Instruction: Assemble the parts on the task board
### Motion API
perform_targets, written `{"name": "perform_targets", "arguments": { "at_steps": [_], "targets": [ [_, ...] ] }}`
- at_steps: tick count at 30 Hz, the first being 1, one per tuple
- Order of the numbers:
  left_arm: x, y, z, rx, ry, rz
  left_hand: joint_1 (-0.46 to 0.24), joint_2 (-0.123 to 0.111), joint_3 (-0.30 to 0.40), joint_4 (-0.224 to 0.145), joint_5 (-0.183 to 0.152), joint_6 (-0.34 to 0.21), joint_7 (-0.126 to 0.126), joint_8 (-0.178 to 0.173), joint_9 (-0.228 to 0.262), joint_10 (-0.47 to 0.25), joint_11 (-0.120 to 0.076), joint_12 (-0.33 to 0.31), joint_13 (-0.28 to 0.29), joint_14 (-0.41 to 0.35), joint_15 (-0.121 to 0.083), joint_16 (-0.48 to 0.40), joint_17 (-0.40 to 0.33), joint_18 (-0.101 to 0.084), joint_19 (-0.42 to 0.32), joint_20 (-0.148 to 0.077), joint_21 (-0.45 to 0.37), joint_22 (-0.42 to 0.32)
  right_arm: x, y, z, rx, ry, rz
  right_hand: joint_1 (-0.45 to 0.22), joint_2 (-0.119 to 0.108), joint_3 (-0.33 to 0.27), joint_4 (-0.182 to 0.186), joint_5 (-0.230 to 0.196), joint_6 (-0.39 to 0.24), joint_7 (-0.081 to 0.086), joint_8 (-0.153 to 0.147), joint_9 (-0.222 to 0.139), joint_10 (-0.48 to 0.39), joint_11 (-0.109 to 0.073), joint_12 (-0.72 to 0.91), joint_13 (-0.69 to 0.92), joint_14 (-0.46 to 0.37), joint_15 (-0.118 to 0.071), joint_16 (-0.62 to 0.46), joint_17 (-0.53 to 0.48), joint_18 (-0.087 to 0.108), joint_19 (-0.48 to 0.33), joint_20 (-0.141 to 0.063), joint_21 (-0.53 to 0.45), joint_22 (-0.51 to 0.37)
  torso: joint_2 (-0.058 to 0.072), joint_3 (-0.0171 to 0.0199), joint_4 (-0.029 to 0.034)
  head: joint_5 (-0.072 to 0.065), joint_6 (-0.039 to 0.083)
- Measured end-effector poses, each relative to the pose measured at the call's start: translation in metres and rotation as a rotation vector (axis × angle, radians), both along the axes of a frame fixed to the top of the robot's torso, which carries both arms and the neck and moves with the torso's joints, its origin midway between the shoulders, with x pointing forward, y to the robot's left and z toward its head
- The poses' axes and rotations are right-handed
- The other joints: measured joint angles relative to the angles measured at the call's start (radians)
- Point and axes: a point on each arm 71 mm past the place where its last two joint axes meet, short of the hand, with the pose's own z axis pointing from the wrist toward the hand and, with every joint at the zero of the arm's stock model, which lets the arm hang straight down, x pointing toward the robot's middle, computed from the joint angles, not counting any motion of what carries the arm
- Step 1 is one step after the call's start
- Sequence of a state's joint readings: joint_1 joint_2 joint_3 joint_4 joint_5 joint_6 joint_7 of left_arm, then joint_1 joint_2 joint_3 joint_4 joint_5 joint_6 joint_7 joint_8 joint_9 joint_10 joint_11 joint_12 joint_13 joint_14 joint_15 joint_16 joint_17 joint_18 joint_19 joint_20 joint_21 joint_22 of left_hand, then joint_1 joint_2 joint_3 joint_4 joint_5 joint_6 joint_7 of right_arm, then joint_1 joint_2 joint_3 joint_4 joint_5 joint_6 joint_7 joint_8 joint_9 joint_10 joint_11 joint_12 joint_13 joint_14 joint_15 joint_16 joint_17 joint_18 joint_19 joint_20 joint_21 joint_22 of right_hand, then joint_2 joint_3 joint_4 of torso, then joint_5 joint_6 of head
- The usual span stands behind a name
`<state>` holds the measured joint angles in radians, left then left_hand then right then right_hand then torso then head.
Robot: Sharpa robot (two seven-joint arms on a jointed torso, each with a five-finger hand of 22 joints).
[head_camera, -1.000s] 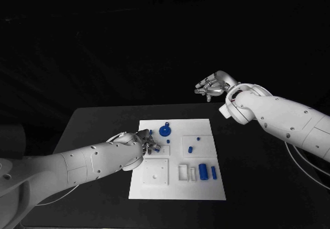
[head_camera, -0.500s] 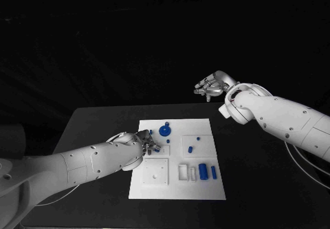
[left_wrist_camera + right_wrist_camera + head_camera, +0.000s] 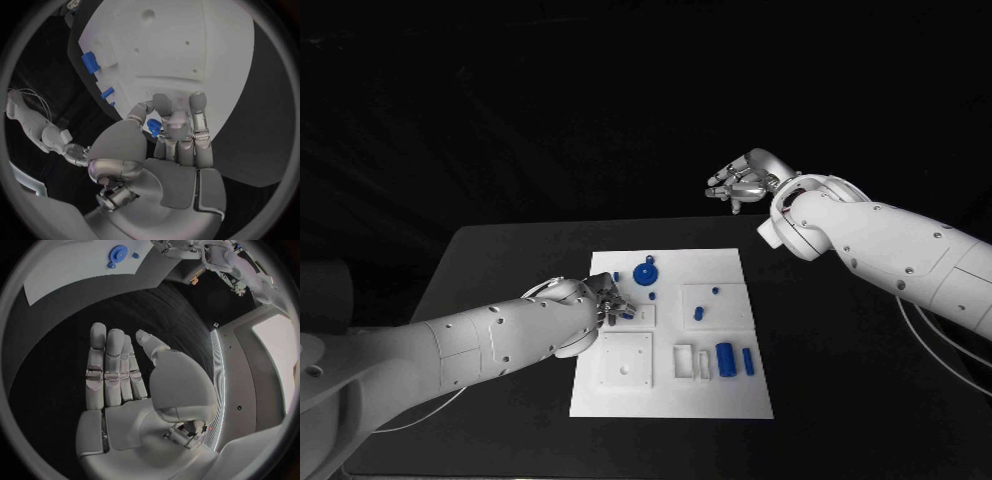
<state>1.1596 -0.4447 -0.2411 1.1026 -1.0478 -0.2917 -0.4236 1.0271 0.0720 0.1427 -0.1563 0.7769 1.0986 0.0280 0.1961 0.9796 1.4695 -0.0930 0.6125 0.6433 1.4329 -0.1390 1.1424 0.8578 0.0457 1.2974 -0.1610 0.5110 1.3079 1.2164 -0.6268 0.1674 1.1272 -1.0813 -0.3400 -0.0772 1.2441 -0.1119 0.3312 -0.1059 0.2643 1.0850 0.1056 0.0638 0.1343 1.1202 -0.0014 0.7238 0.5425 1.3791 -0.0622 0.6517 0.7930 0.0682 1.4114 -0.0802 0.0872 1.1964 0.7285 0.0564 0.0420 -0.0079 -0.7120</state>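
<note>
Black table | left hand fingers pinch blue part | right hand fingers spread, empty

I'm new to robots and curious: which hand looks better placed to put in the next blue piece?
Probably the left hand: it is down over the task board, pinching a small blue part. The right hand is raised beyond the board, holding nothing.

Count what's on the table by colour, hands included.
Blue parts: 8: round part, two stubs, pinched part, upper peg, lower peg, cylinder, bar
White task board: 1
Silver hands: 2: left hand, right hand
Total: 11
</note>
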Motion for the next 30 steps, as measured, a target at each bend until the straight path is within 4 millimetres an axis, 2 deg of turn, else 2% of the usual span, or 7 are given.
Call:
{"name": "perform_targets", "arguments": {
  "at_steps": [17, 19, 21, 24, 27, 30],
  "targets": [
    [0.0018, -0.0023, 0.0, 0.008, -0.001, -0.006, 0.003, -0.005, 0.0, 0.0, 0.0, 0.0, 0.0, 0.002, 0.002, 0.001, 0.001, -0.005, 0.0, 0.0, 0.0, -0.004, -0.003, 0.0, 0.004, 0.004, -0.004, 0.0, 0.0, 0.0008, 0.0, -0.001, 0.0, 0.002, 0.0, 0.0, -0.003, 0.003, 0.0, 0.0, 0.0, 0.0, 0.0, 0.0, 0.0, 0.0, 0.0, 0.0, 0.0, 0.0, 0.0, 0.0, 0.007, 0.0, -0.004, 0.0, 0.001, 0.0008, -0.0006, -0.004, -0.001],
    [0.0021, -0.0029, 0.0, 0.009, -0.001, -0.006, 0.004, -0.005, 0.0, 0.0, -0.016, 0.0, 0.0, 0.004, 0.003, 0.001, 0.001, -0.005, 0.0, 0.0, 0.0, -0.004, -0.002, 0.0, 0.004, 0.004, -0.009, 0.0, 0.0, 0.0009, 0.0, -0.001, 0.0, 0.002, 0.0, 0.0, -0.003, 0.003, 0.0, 0.0, 0.0, 0.0, 0.0, 0.0, 0.0, 0.0, 0.0, 0.0, 0.0, 0.0, 0.0, 0.0, 0.007, 0.0, -0.004, 0.0, 0.001, 0.0012, -0.0006, -0.005, -0.001],
    [0.0024, -0.0039, 0.0001, 0.008, -0.002, -0.007, 0.01, -0.011, 0.01, -0.02, -0.067, 0.004, 0.004, 0.008, 0.005, 0.001, 0.001, -0.005, 0.0, 0.0, 0.0, -0.004, 0.002, 0.0, 0.005, 0.005, -0.009, 0.0, -0.0001, 0.001, 0.0, -0.001, 0.0, 0.002, 0.0, 0.0, -0.003, 0.003, 0.0, 0.0, 0.0, 0.0, 0.0, 0.0, 0.0, 0.0, 0.0, 0.0, 0.0, 0.0, 0.0, 0.0, 0.007, 0.0, -0.004, 0.0, 0.001, 0.0013, 0.0, -0.006, -0.001],
    [0.003, -0.0049, 0.0001, 0.008, -0.004, -0.008, 0.02, -0.021, 0.016, -0.033, -0.111, 0.01, 0.008, 0.008, 0.004, 0.003, 0.003, -0.005, -0.002, 0.003, 0.004, 0.0, 0.009, 0.0, 0.007, 0.007, -0.014, 0.0, -0.0002, 0.0016, 0.0002, -0.001, -0.001, 0.004, 0.0, 0.0, -0.003, 0.003, 0.0, 0.0, 0.0, 0.0, 0.0, 0.0, 0.0, 0.0, 0.0, 0.0, 0.0, 0.0, 0.0, 0.0, 0.007, 0.0, -0.004, 0.001, 0.0, 0.0013, 0.0004, -0.007, -0.002],
    [0.0037, -0.006, 0.0002, 0.008, -0.005, -0.009, 0.041, -0.028, 0.015, -0.034, -0.128, 0.02, 0.012, -0.011, 0.01, 0.004, 0.004, -0.005, -0.005, 0.004, 0.004, 0.004, 0.014, -0.001, 0.012, 0.012, -0.014, 0.0, -0.0003, 0.0022, 0.0002, -0.001, -0.001, 0.005, 0.0, 0.0, -0.003, 0.003, 0.0, 0.0, 0.0, 0.0, 0.0, 0.0, 0.0, 0.0, 0.0, 0.0, 0.0, 0.0, 0.0, 0.0, 0.007, 0.0, -0.004, 0.001, 0.0, 0.0017, 0.0005, -0.007, -0.002],
    [0.0042, -0.0068, 0.0002, 0.01, -0.007, -0.01, 0.056, -0.035, 0.018, -0.031, -0.128, 0.022, 0.014, -0.017, 0.022, 0.003, 0.003, -0.005, -0.007, 0.007, 0.007, 0.011, 0.019, -0.002, 0.012, 0.012, -0.014, 0.0, -0.0004, 0.0026, 0.0003, 0.0, -0.001, 0.006, 0.0, 0.0, -0.003, 0.003, 0.0, 0.0, 0.0, 0.0, 0.0, 0.0, 0.0, 0.0, 0.0, 0.0, 0.0, 0.0, 0.0, 0.0, 0.007, 0.0, -0.004, 0.001, 0.0, 0.0018, 0.0005, -0.008, -0.003]
  ]
}}
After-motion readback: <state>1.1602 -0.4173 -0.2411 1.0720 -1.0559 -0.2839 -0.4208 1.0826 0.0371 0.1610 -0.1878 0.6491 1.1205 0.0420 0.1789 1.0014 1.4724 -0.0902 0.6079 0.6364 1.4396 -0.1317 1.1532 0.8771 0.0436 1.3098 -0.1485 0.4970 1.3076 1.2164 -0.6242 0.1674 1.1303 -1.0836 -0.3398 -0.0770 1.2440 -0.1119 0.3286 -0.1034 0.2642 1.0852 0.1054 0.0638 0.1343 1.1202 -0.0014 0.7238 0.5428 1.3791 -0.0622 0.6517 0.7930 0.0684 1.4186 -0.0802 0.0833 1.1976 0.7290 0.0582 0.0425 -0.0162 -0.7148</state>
